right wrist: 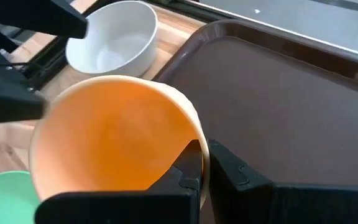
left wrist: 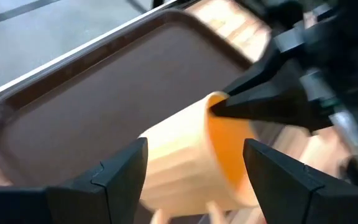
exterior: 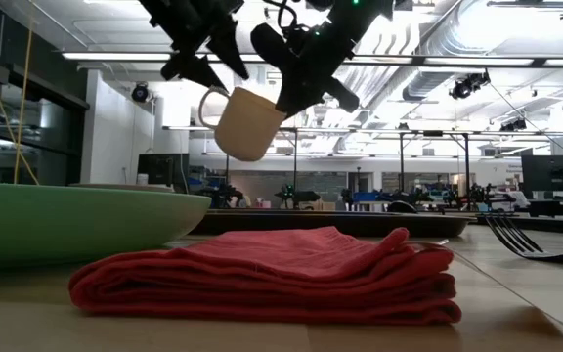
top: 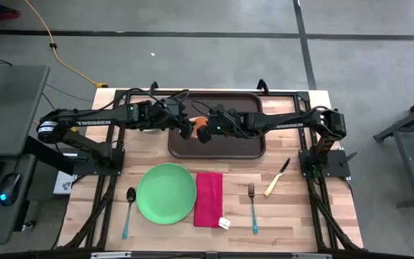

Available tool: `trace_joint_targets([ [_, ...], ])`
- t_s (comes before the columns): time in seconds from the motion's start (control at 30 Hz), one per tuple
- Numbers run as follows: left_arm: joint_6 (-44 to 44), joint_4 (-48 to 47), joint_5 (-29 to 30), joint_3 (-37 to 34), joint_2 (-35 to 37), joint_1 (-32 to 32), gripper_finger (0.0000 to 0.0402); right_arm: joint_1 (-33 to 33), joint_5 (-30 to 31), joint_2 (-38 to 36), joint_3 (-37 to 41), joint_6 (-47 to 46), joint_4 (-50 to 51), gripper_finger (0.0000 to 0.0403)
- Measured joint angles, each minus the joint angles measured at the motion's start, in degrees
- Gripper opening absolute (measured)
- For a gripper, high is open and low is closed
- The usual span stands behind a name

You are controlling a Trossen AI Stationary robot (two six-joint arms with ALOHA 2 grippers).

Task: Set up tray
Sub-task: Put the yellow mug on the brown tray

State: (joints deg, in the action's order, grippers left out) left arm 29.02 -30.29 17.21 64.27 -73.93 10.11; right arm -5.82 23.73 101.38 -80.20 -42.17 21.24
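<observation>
Cup point(top: 202, 128): held tilted in the air over the tray point(top: 243, 147), toward its 9 o'clock side.
Right gripper point(top: 208, 132): clamped on the cup's rim.
Left gripper point(top: 187, 129): fingers apart, flanking the cup from 9 o'clock.

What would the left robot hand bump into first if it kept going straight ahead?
Probably the orange cup lying between the left gripper's open fingers, held at its rim by the right gripper. Past it lies the tray.

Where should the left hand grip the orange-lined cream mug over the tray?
Across the round wall of the cream mug with orange inside, from its handle side: the right hand pinches the rim, and the left hand, open, straddles the wall.
</observation>
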Motion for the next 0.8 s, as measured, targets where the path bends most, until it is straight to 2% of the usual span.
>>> trace_joint_targets([
  [0.23,0.1,-0.8,0.6,0.0,-0.5,0.0,0.0294,0.0,0.1,0.0,0.0,0.2,-3.5,0.0000],
  [0.8,-0.1,-0.6,3.3,-0.1,-1.4,0.0,0.0294,0.0,1.5,0.0,0.0,-2.7,-2.9,0.0000],
])
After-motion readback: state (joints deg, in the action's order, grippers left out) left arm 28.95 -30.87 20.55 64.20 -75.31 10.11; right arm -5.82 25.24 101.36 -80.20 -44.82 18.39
